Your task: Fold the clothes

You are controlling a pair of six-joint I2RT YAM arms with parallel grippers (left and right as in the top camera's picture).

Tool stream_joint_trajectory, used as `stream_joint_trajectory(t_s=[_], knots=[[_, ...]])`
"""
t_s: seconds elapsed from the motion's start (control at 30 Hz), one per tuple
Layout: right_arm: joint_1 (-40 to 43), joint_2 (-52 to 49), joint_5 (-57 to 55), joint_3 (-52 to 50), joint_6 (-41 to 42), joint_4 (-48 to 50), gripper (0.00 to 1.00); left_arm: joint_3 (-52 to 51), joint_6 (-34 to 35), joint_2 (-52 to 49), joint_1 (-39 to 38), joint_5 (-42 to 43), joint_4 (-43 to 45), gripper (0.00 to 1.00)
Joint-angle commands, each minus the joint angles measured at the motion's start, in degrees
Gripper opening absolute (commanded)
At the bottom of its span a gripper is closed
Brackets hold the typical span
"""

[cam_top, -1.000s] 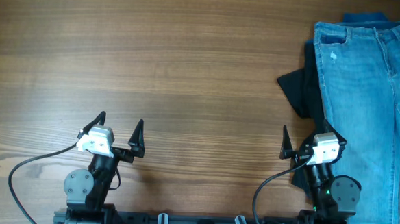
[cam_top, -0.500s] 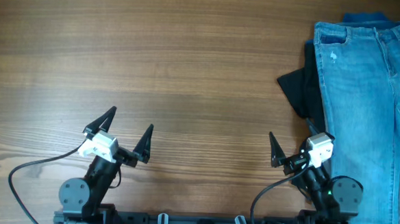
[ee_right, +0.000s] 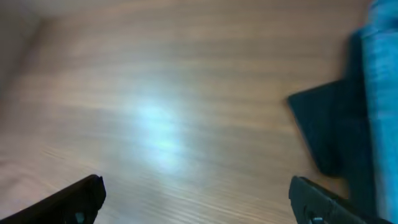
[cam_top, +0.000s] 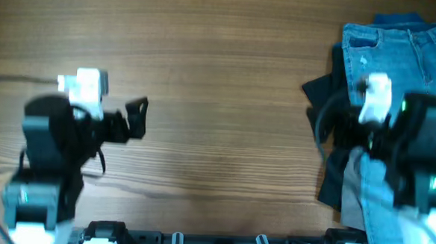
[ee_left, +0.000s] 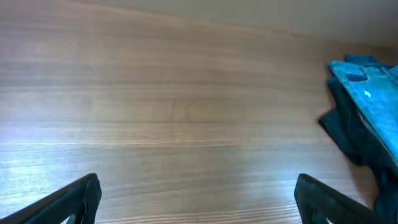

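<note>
Jeans (ee_left: 372, 93) are seen right of both jaws. On the left gripper (ee_left: 198, 190) and right gripper (ee_right: 196, 190), these are spread wide, empty.

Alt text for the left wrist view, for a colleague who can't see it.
Light blue jeans lie at the right edge over dark fabric; wooden table fills the rest. The left gripper is open and empty, fingertips at the bottom corners.

light blue, faded denim for the jeans (cam_top: 400, 64); black for the fabric (cam_top: 324, 94) beside them; warm brown, streaked wood grain for the table (cam_top: 206, 54).
</note>
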State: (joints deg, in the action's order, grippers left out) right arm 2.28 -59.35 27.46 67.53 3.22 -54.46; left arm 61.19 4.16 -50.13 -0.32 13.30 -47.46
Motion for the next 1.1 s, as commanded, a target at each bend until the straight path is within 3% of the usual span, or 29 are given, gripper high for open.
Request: stream_joint_trajectory(t_s=[0.0,0.03,0.1,0.17,0.23,0.3,0.37,0.47,0.6,0.7,0.77,0.8,0.83,0.87,0.9,0.97,1.07], knots=[[-0.15,-10.82,10.08,9.53,-2.34,0.07,1.00,5.79,0.35,-6.84,-0.15,0.87,-0.39,1.00],[-0.15,-13.73,6.93,11.23,-2.16,1.01,0.99,5.86,1.05,-7.48,-0.15,2.34,0.22,1.00],[-0.15,-22.84,-13.62,13.97,2.97,5.77,1.00,5.86,0.98,-8.41,-0.15,4.68,0.92,1.00],[-0.04,-29.20,-24.74,14.23,4.20,11.21,1.00,5.84,0.76,-9.68,-0.15,0.33,0.76,1.00],[0.04,-34.53,-24.98,14.23,1.55,16.57,0.95,5.84,0.79,-11.67,-0.15,-2.08,-0.24,1.00],[0.22,-40.15,-30.01,14.23,1.75,21.00,0.79,5.86,1.27,-14.23,-0.15,-2.05,-1.57,1.00],[1.20,-47.04,-36.24,14.23,7.08,23.74,0.79,5.84,1.44,-16.72,-0.15,-2.05,-3.02,1.00],[4.31,-54.14,-36.46,14.23,12.33,24.20,0.77,5.84,3.82,-20.11,-0.15,-2.05,-3.17,1.00],[7.23,-56.50,-33.44,14.23,11.74,25.94,0.71,5.84,3.82,-22.86,-0.15,-2.05,-3.19,1.00],[7.54,-56.54,-33.40,14.21,11.78,27.21,0.55,5.86,3.82,-23.80,-0.15,-2.05,-3.17,1.00],[7.56,-56.52,-33.44,14.23,11.74,27.71,0.28,5.84,3.82,-24.04,-0.15,-2.05,-3.17,1.00],[7.61,-56.43,-33.44,14.25,11.30,28.00,0.20,5.84,3.82,-24.04,-0.15,-2.05,-3.17,0.99],[7.65,-56.24,-33.42,14.36,10.95,28.02,0.18,5.84,3.82,-24.04,-0.15,-2.05,-3.17,0.99],[7.65,-55.84,-32.79,14.45,10.25,28.00,0.35,5.84,3.80,-24.04,-0.15,-2.05,-3.17,1.00],[7.65,-55.71,-28.87,14.45,6.99,27.50,0.59,5.84,3.80,-24.04,-0.15,-2.05,-3.17,1.00],[7.63,-55.74,-24.37,14.29,4.31,24.81,0.64,5.84,3.80,-24.04,-0.15,-2.05,-3.17,1.00],[7.54,-55.84,-25.35,13.05,4.42,24.24,0.63,5.84,3.80,-24.04,-0.15,-2.05,-3.17,1.00]])
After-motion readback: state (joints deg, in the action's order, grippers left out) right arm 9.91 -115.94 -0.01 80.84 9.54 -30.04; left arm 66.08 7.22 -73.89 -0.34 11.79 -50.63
